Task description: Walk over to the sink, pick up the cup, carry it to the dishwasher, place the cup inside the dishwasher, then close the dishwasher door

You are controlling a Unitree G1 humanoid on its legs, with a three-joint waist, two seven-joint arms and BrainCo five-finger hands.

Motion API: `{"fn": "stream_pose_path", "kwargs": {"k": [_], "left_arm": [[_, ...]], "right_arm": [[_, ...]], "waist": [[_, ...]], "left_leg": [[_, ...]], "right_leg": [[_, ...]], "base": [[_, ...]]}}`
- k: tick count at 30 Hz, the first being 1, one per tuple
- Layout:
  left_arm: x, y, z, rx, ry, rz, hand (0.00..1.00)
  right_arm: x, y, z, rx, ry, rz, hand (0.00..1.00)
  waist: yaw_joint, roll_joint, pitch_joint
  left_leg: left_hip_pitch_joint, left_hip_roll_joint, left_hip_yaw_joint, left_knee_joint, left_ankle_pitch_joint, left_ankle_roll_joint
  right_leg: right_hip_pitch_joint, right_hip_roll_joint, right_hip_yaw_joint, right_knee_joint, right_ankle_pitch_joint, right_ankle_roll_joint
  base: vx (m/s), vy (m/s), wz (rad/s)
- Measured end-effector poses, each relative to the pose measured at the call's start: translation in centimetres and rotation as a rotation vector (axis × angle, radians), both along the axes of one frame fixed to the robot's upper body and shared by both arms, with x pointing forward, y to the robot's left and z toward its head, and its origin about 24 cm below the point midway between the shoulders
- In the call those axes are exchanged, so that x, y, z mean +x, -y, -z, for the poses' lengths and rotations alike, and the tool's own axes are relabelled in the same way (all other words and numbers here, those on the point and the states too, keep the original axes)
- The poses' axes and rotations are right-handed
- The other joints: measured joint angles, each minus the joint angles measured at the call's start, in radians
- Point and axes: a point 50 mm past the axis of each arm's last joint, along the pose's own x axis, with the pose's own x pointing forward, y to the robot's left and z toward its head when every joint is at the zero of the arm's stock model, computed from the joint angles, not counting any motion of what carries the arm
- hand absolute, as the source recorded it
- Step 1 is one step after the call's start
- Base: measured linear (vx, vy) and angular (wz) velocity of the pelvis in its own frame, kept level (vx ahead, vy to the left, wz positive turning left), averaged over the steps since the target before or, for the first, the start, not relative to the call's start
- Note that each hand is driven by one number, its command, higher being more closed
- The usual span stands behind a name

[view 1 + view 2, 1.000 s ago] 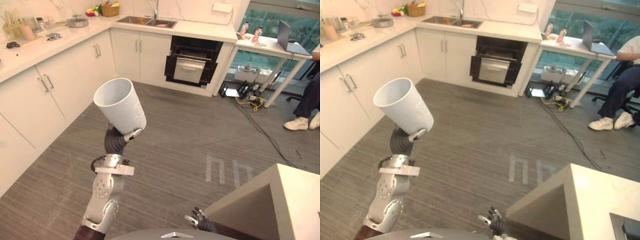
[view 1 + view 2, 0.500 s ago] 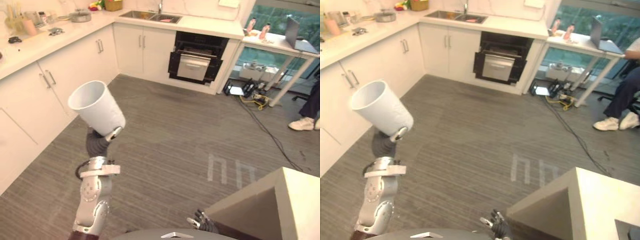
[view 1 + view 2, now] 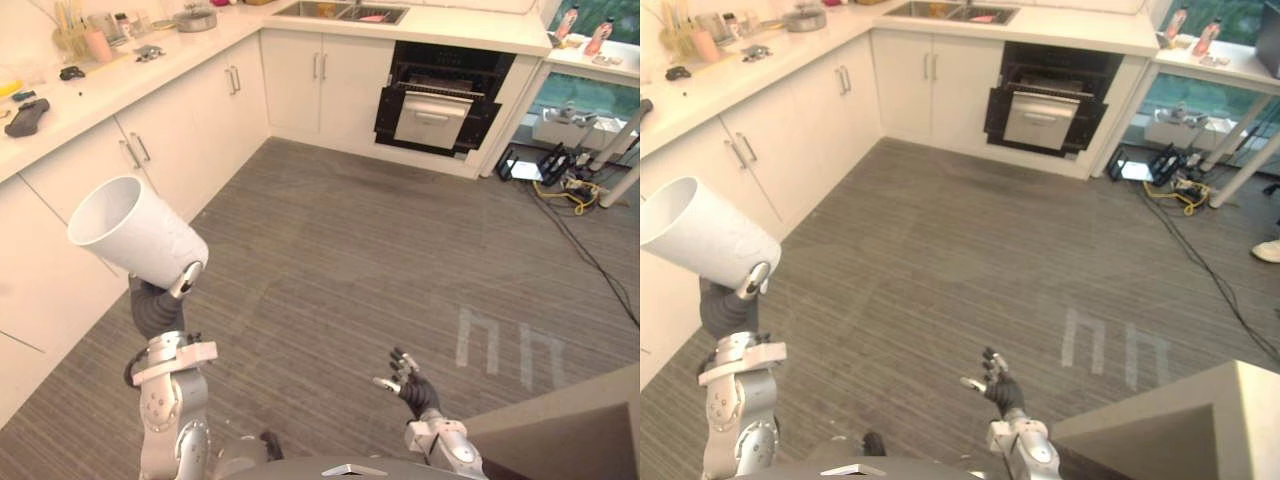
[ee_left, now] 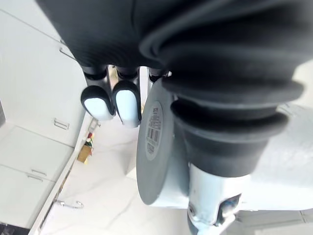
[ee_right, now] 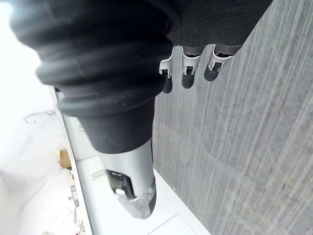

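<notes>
Cup: white cup (image 3: 135, 235) is up in your left hand, well left of the dishwasher (image 3: 440, 100) & far back across the floor from it; tilted, mouth aimed up and left.
Left hand: left hand (image 3: 187, 280) is clamped low on the cup wall; in the wrist view the fingers (image 4: 100, 100) curl round by its base.
Handling: prob. light & stiff, w/ a smooth wall that could slip. Your hold near the base looks OK, but the tilt means go easy on swings. Can't tell if it's ceramic, so treat as breakable.
Cup contents: nothing seen inside.
Utensil holder: holder (image 3: 68, 40) on the counter far left of the dishwasher, sticks standing in it.
Pot: lidded pot (image 3: 195, 18) left of the dishwasher, contents hidden.
Sink: sink (image 3: 340, 12) just left of the dishwasher, up on the counter; something pinkish lies in one basin.
Right hand: right hand (image 3: 408, 380) low, well short of the dishwasher, fingers spread & relaxed, holding nothing.
Dishwasher: door looks open, dark cavity above it; can't tell what's inside.
</notes>
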Motion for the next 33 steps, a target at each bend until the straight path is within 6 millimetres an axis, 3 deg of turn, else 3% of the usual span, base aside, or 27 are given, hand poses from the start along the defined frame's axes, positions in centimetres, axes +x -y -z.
{"fn": "stream_pose_path", "kwargs": {"k": [1,2,3,4,5,6,7,9,10,12,13,14,15,16,18,20,22,24,25,27,28,29,30,31,33], "left_arm": [[-0.1,-0.3,-0.1,0.014,0.003,-0.006,1.0],[-0.5,-0.5,0.2,0.016,-0.009,-0.012,1.0],[-0.7,-0.5,0.4,0.019,-0.021,-0.005,1.0],[-0.8,-0.7,0.7,0.028,-0.032,0.0,1.0],[-0.7,-0.8,0.5,0.035,-0.02,0.022,1.0],[-0.5,-0.7,0.4,0.036,-0.007,0.04,1.0],[0.0,-0.3,0.0,0.03,0.022,0.073,1.0],[0.6,0.2,-0.4,0.031,0.039,0.123,1.0],[0.8,0.7,-0.5,0.036,0.046,0.158,1.0],[0.8,1.3,-0.5,0.045,0.039,0.196,1.0],[0.9,1.6,-0.5,0.052,0.038,0.212,1.0],[0.9,1.6,-0.6,0.06,0.039,0.218,1.0],[1.0,1.6,-0.9,0.073,0.052,0.219,1.0],[1.2,1.6,-1.2,0.089,0.066,0.226,1.0],[1.4,1.8,-1.5,0.092,0.082,0.239,1.0],[1.6,2.2,-1.2,0.102,0.074,0.276,1.0],[1.7,3.1,-0.9,0.092,0.073,0.328,1.0],[1.6,3.7,-1.0,0.08,0.089,0.358,1.0],[1.6,4.2,-1.1,0.078,0.105,0.386,1.0],[1.5,4.8,-1.0,0.064,0.113,0.408,1.0],[1.5,5.6,-1.3,0.047,0.141,0.438,1.0],[1.5,5.9,-1.4,0.037,0.153,0.446,1.0],[1.6,6.5,-1.7,0.024,0.173,0.463,1.0],[1.6,7.0,-1.9,0.006,0.185,0.477,1.0],[1.6,7.5,-2.0,-0.007,0.194,0.489,1.0]], "right_arm": [[-0.2,-0.4,0.1,0.009,-0.001,-0.013,0.0],[-0.2,-0.4,-0.2,0.007,0.016,-0.011,0.0],[-0.1,0.3,-0.3,-0.012,0.016,-0.01,0.0],[-0.3,0.2,-0.3,-0.01,0.013,-0.01,0.0],[-0.6,0.0,-0.3,-0.004,0.009,-0.011,0.0],[-0.9,0.1,-0.3,-0.004,0.008,-0.007,0.0],[-1.4,0.3,-0.3,-0.004,-0.004,0.001,0.0],[-1.6,0.3,-0.3,0.007,-0.001,0.028,0.0],[-1.9,0.2,-0.1,0.016,-0.009,0.047,0.0],[-2.4,0.1,0.1,0.022,-0.024,0.056,0.0],[-2.8,-0.1,0.3,0.028,-0.034,0.063,0.0],[-2.9,-0.2,0.3,0.032,-0.037,0.068,0.0],[-3.0,-0.6,0.4,0.044,-0.036,0.079,0.0],[-3.0,-0.9,0.3,0.051,-0.028,0.088,0.0],[-3.2,-0.9,0.1,0.05,-0.019,0.098,0.0],[-3.5,-0.9,-0.2,0.052,-0.004,0.108,0.0],[-4.1,-1.2,-0.3,0.06,-0.002,0.119,0.0],[-4.2,-1.4,-0.5,0.063,0.012,0.121,0.0],[-4.1,-1.3,-0.8,0.059,0.025,0.113,0.0],[-3.8,-1.2,-1.2,0.049,0.045,0.094,0.0],[-2.8,-0.8,-2.3,0.042,0.104,0.089,0.0],[-2.4,-0.7,-2.7,0.039,0.127,0.085,0.0],[-1.7,-0.8,-3.4,0.043,0.16,0.08,0.0],[-1.6,-0.8,-3.9,0.041,0.178,0.076,0.0],[-1.8,-0.7,-4.4,0.035,0.195,0.079,0.0]], "waist": [[0.006,0.003,0.011],[0.025,0.0,0.005],[0.028,0.021,0.007],[0.028,0.005,0.003],[0.023,-0.045,-0.027],[0.02,-0.055,-0.042],[0.016,-0.068,-0.055],[0.019,-0.083,-0.053],[0.018,-0.093,-0.051],[0.007,-0.094,-0.054],[-0.004,-0.075,-0.061],[-0.01,-0.075,-0.07],[-0.022,-0.064,-0.081],[-0.03,-0.065,-0.078],[-0.039,-0.064,-0.076],[-0.049,-0.06,-0.07],[-0.075,-0.053,-0.047],[-0.077,-0.058,-0.043],[-0.077,-0.067,-0.036],[-0.072,-0.06,-0.044],[-0.07,-0.02,-0.044],[-0.07,-0.002,-0.045],[-0.07,0.004,-0.044],[-0.072,0.011,-0.037],[-0.069,0.011,-0.031]], "left_leg": [[-0.074,0.001,-0.051,0.11,-0.032,-0.006],[-0.147,-0.007,-0.174,0.106,-0.057,0.017],[-0.145,0.001,-0.201,0.038,-0.01,0.049],[-0.117,-0.022,-0.177,0.03,-0.008,0.112],[-0.077,-0.093,-0.127,-0.005,-0.034,0.153],[-0.077,-0.116,-0.118,-0.006,-0.048,0.168],[-0.073,-0.148,-0.101,-0.001,-0.074,0.201],[-0.025,-0.182,-0.069,-0.006,-0.097,0.231],[0.027,-0.208,-0.055,-0.024,-0.119,0.245],[0.135,-0.248,-0.062,-0.102,-0.142,0.265],[0.186,-0.246,-0.078,-0.156,-0.141,0.272],[0.208,-0.245,-0.09,-0.187,-0.135,0.275],[0.26,-0.244,-0.106,-0.257,-0.116,0.267],[0.304,-0.24,-0.116,-0.316,-0.098,0.255],[0.353,-0.234,-0.129,-0.384,-0.092,0.242],[0.396,-0.23,-0.157,-0.429,-0.099,0.218],[0.456,-0.202,-0.204,-0.42,-0.154,0.184],[0.493,-0.189,-0.229,-0.392,-0.208,0.178],[0.538,-0.178,-0.261,-0.349,-0.268,0.172],[0.551,-0.146,-0.275,-0.281,-0.289,0.173],[0.541,-0.102,-0.281,-0.197,-0.277,0.176],[0.536,-0.079,-0.28,-0.161,-0.261,0.17],[0.522,-0.054,-0.281,-0.069,-0.192,0.16],[0.497,-0.021,-0.284,0.075,-0.068,0.135],[0.402,0.026,-0.294,0.301,0.229,0.068]], "right_leg": [[0.006,0.002,-0.018,-0.009,-0.026,-0.035],[0.023,0.009,0.004,-0.038,-0.079,0.012],[0.03,0.015,0.012,-0.028,-0.093,0.018],[0.036,-0.019,0.033,0.002,-0.122,0.026],[0.033,-0.101,0.056,0.03,-0.16,0.053],[0.034,-0.12,0.061,0.03,-0.166,0.06],[0.008,-0.155,0.066,0.131,-0.164,0.08],[-0.075,-0.232,0.063,0.357,-0.138,0.105],[-0.13,-0.287,0.046,0.523,-0.085,0.063],[-0.169,-0.339,0.031,0.675,0.044,0.0],[-0.21,-0.288,0.068,0.742,0.003,0.044],[-0.233,-0.258,0.068,0.762,-0.024,0.059],[-0.283,-0.197,0.049,0.765,-0.078,0.059],[-0.342,-0.148,0.005,0.733,-0.122,0.036],[-0.456,-0.089,-0.062,0.605,-0.135,0.004],[-0.553,-0.051,-0.085,0.416,-0.069,-0.02],[-0.605,-0.019,-0.068,0.159,0.084,-0.024],[-0.627,-0.023,-0.037,0.088,0.137,-0.026],[-0.632,-0.033,0.003,0.103,0.18,-0.042],[-0.65,-0.023,0.005,0.22,0.248,-0.074],[-0.652,-0.002,-0.039,0.299,0.212,-0.126],[-0.65,0.012,-0.051,0.325,0.177,-0.133],[-0.631,0.037,-0.053,0.376,0.109,-0.14],[-0.573,0.073,-0.052,0.389,0.049,-0.148],[-0.483,0.119,-0.041,0.36,-0.006,-0.158]], "base": [[0.08,-0.005,-0.37],[0.06,0.155,-0.37],[0.11,0.243,-0.42],[0.26,0.352,-0.36],[0.28,0.274,-0.23],[0.4,0.281,-0.1],[0.31,0.18,-0.01],[0.36,0.236,-0.13],[0.35,0.224,-0.16],[0.35,0.19,-0.08],[0.34,0.162,0.08],[0.4,0.128,0.25],[0.34,0.071,0.31],[0.41,0.06,0.32],[0.36,0.031,0.31],[0.44,0.005,0.45],[0.57,-0.07,0.66],[0.6,-0.152,0.64],[0.63,-0.188,0.57],[0.59,-0.214,0.34],[0.67,-0.275,0.16],[0.83,-0.327,-0.02],[0.85,-0.309,-0.24],[0.84,-0.301,-0.29],[0.59,-0.199,-0.24]]}}
